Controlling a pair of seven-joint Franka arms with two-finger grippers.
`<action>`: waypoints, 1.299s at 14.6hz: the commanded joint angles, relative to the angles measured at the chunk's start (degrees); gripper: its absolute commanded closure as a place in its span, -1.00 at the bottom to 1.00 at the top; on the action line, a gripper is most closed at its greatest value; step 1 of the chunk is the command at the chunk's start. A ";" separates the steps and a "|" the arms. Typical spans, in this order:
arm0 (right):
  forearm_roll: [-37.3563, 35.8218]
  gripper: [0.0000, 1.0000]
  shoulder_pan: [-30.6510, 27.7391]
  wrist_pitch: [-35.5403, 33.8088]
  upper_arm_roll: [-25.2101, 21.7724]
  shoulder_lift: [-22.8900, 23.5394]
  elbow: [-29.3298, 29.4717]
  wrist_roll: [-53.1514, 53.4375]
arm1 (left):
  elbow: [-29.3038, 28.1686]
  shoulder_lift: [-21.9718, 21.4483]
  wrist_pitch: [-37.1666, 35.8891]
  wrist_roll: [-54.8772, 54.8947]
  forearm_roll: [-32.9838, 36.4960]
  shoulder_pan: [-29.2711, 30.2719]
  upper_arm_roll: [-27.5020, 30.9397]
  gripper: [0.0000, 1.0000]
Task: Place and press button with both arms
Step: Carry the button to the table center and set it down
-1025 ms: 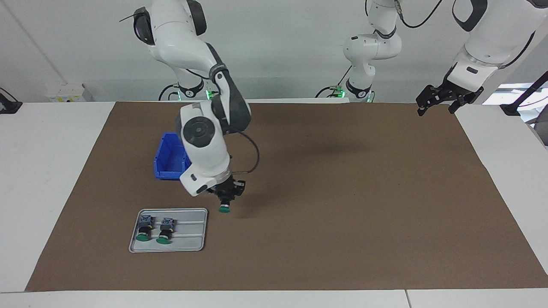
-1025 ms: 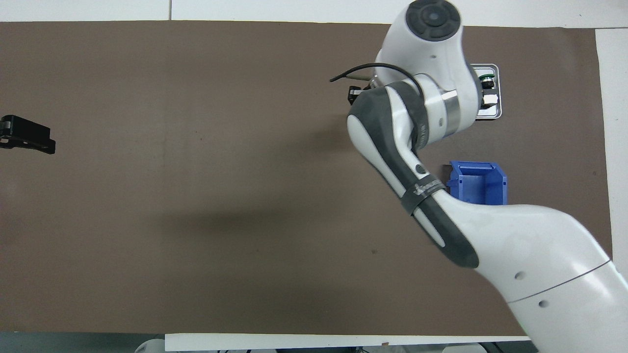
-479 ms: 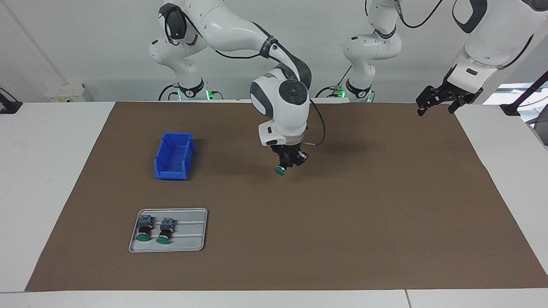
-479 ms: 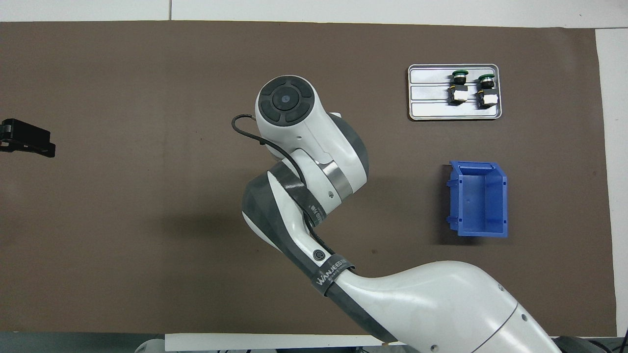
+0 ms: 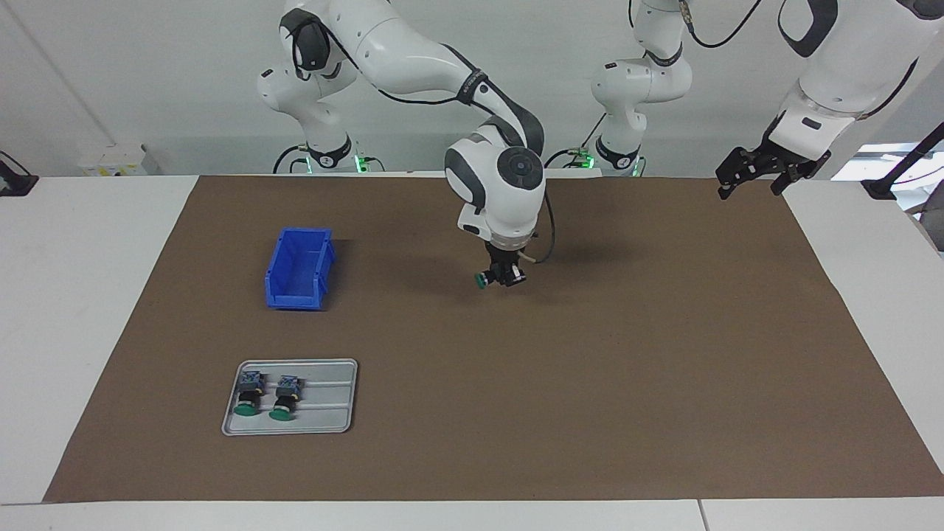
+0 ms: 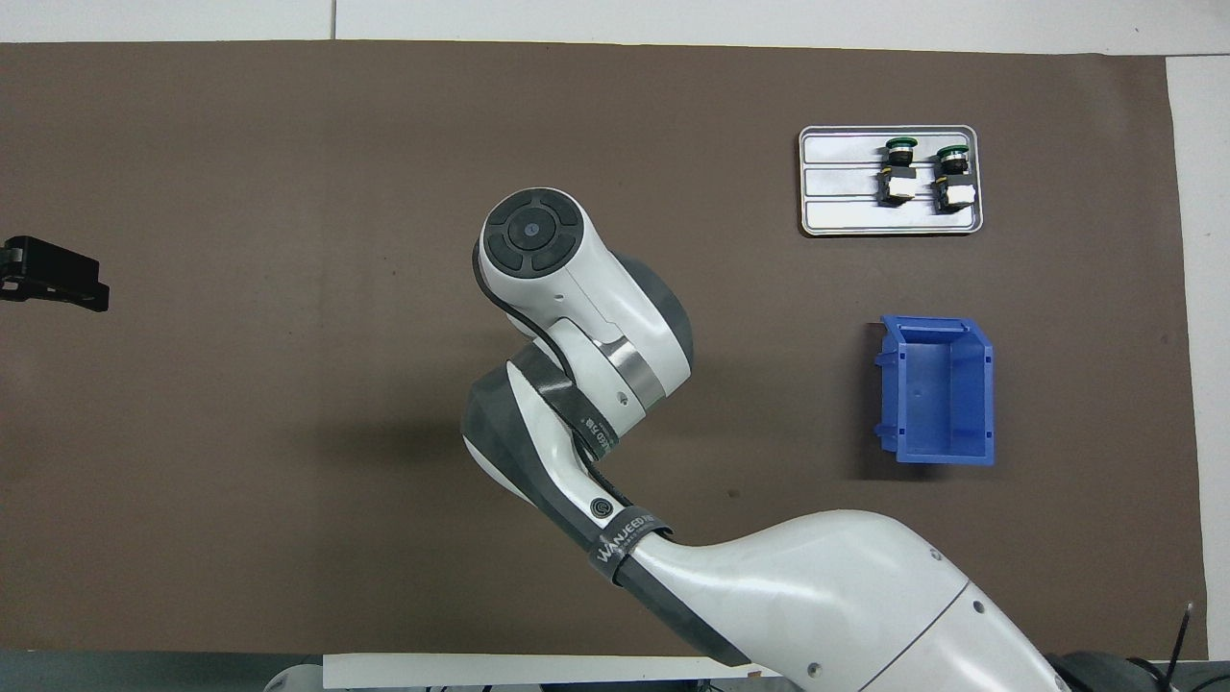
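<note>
My right gripper hangs low over the middle of the brown mat, shut on a button. The button lies sideways in the fingers, its green cap pointing toward the right arm's end. In the overhead view the right arm's wrist covers both the gripper and the button. Two more buttons lie on a grey tray, also seen from above as buttons on the tray. My left gripper waits open and empty, raised over the mat's corner at the left arm's end, and its tip shows in the overhead view.
A blue bin stands empty on the mat, nearer to the robots than the tray. Two slimmer white arms with green-lit bases stand at the table's edge by the robots.
My right arm has carried the button from beside the tray to over the middle of the mat, then turned it sideways. The left arm has not moved.
</note>
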 commanded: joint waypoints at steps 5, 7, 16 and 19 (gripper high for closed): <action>0.62 0.85 1.10 12.73 0.22 -2.09 -10.70 7.65 | -2.16 -1.81 0.97 -0.21 0.64 -0.05 0.11 -1.00; 0.70 0.80 0.93 14.60 0.22 -2.01 -11.96 7.82 | -2.24 -1.81 0.97 -0.21 0.64 0.04 0.20 -1.00; 1.84 -0.99 -5.21 -1.92 0.40 -4.53 1.84 -8.07 | -2.24 -1.81 0.97 -0.21 0.64 -0.05 0.20 -1.00; 4.04 -0.99 -9.25 -3.67 0.05 -10.07 -0.43 -20.75 | -2.59 -1.98 0.89 -0.39 0.64 -0.05 0.20 -1.00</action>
